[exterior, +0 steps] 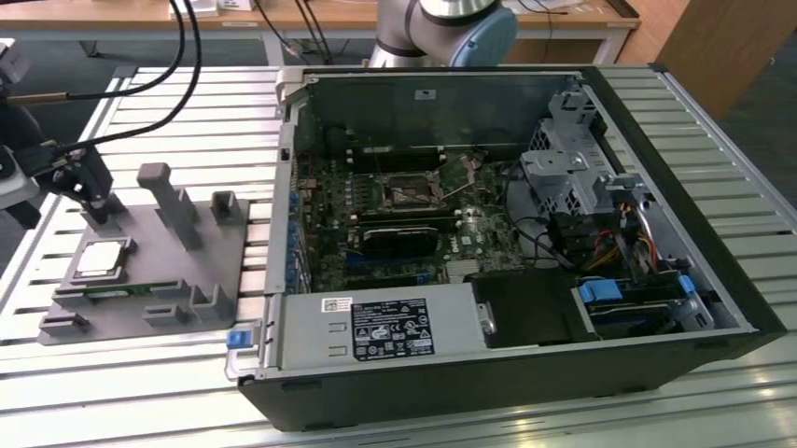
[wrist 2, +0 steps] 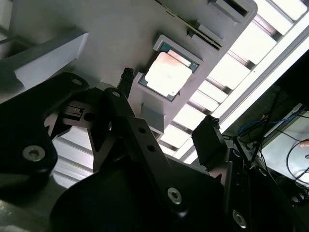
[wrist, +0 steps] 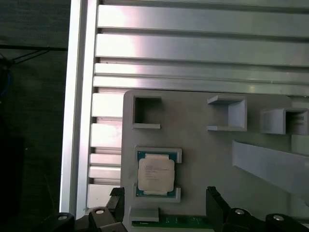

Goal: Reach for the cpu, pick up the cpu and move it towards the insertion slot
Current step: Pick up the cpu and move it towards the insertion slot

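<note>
The cpu (exterior: 103, 259), a small square chip with a silvery top and a pale rim, lies flat in a shallow pocket of a grey holder plate (exterior: 174, 280). It is directly below the claw (exterior: 97, 213) and nothing is touching it. In the first wrist view the cpu (wrist: 156, 174) lies in the gap between the two black fingers (wrist: 115, 198), and the second wrist view shows the cpu (wrist 2: 168, 75) just beyond the fingertips (wrist 2: 126, 77).

The claw (wrist: 164, 193) is spread wide, wider than the chip, and grips nothing. It hangs above the plate with its fingers pointing down.

Just past the cpu, on the side of the pocket nearest the claw's wrist, a thin green memory stick (wrist: 183, 222) lies across the plate. Grey upright posts and open-sided brackets (wrist: 229, 113) rise from the plate further out from the claw.

The plate sits on a table of silver aluminium slats (exterior: 187, 373). Well away from the claw, toward the exterior view's right, an open black computer case (exterior: 697, 308) lies on its side. The square processor socket (exterior: 409, 194) on its motherboard faces up.
</note>
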You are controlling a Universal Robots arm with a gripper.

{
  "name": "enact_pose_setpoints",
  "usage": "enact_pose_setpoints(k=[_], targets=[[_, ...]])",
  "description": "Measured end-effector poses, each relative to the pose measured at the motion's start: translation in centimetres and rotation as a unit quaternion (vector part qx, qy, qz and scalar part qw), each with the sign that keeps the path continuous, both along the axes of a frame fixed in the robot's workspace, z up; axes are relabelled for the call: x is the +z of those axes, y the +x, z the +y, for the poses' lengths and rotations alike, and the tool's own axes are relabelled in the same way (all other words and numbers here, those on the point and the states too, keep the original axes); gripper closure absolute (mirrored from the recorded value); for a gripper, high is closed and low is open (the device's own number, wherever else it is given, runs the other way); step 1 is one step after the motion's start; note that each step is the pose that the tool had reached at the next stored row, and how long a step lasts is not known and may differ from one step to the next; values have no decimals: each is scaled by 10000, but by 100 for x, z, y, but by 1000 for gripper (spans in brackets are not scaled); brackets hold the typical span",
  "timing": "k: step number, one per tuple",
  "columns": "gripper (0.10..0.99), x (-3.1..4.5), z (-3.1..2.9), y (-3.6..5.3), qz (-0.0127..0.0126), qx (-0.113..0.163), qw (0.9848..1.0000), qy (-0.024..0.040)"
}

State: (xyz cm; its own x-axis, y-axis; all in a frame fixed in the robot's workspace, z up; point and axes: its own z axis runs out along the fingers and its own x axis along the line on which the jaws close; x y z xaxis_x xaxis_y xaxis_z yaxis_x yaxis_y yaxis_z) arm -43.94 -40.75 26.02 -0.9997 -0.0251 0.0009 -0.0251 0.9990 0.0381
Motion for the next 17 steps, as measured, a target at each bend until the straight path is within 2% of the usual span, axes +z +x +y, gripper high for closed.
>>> enact_pose_setpoints(k=[17], targets=[[322,-309,-9,-2,1,0,10000,0]])
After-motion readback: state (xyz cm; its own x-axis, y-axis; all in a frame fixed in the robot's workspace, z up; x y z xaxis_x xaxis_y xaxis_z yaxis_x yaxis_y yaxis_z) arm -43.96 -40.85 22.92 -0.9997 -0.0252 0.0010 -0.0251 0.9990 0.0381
